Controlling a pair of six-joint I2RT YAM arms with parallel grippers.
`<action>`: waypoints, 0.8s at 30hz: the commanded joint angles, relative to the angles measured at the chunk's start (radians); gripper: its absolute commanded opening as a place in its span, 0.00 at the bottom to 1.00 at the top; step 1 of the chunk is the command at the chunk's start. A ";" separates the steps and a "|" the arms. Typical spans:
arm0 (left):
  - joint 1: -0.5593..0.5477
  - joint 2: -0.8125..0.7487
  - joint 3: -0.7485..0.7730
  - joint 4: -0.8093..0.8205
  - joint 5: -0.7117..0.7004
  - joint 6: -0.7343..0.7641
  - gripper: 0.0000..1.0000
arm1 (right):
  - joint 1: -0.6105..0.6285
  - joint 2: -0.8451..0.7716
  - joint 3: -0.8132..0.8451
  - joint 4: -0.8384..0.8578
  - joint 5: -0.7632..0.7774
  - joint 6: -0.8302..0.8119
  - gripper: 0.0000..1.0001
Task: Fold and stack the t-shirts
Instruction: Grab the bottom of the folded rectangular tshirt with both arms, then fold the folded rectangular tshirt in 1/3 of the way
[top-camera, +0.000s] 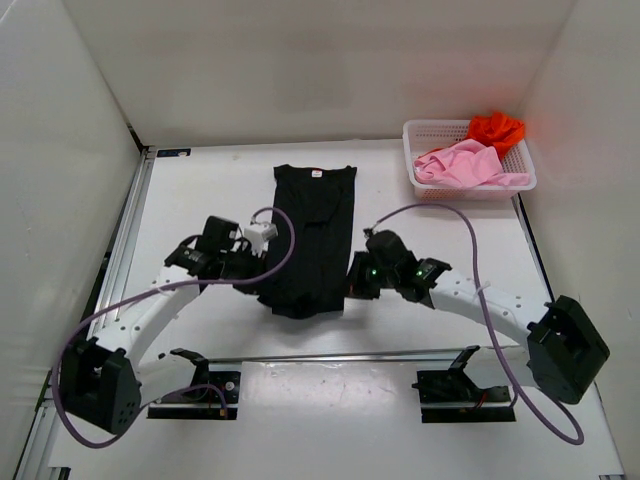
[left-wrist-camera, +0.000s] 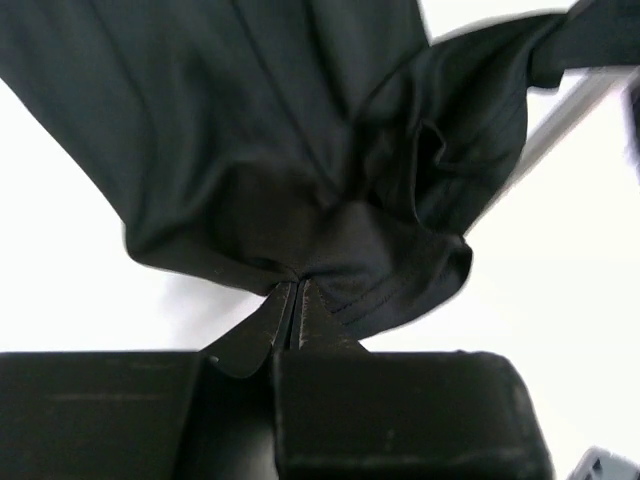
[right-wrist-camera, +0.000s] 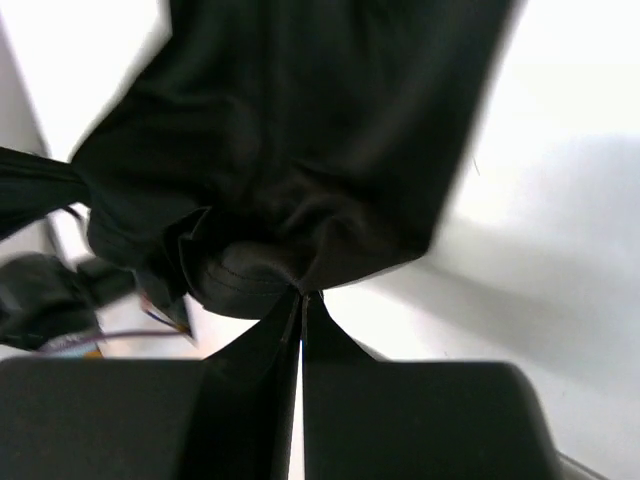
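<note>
A black t-shirt (top-camera: 312, 225) lies folded into a long narrow strip in the middle of the table, collar at the far end. My left gripper (top-camera: 262, 278) is shut on its near left hem corner. In the left wrist view the gripper (left-wrist-camera: 297, 285) pinches bunched black cloth (left-wrist-camera: 300, 150). My right gripper (top-camera: 352, 285) is shut on the near right hem corner; the right wrist view shows the gripper (right-wrist-camera: 302, 293) clamping the black t-shirt (right-wrist-camera: 300, 130). A light pink t-shirt (top-camera: 462, 163) and an orange-red t-shirt (top-camera: 495, 129) lie crumpled in the basket.
A white mesh basket (top-camera: 415, 160) stands at the far right of the table (top-camera: 200, 190). White walls enclose the left, far and right sides. A metal rail (top-camera: 330, 356) runs across the near edge between the arm bases.
</note>
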 joint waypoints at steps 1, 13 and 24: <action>0.042 0.050 0.136 -0.013 -0.010 0.011 0.10 | -0.074 0.012 0.119 -0.075 -0.036 -0.145 0.00; 0.190 0.571 0.567 -0.013 0.079 0.011 0.10 | -0.281 0.397 0.576 -0.191 -0.133 -0.315 0.00; 0.210 0.866 0.830 -0.013 0.103 0.011 0.10 | -0.375 0.574 0.681 -0.212 -0.142 -0.325 0.00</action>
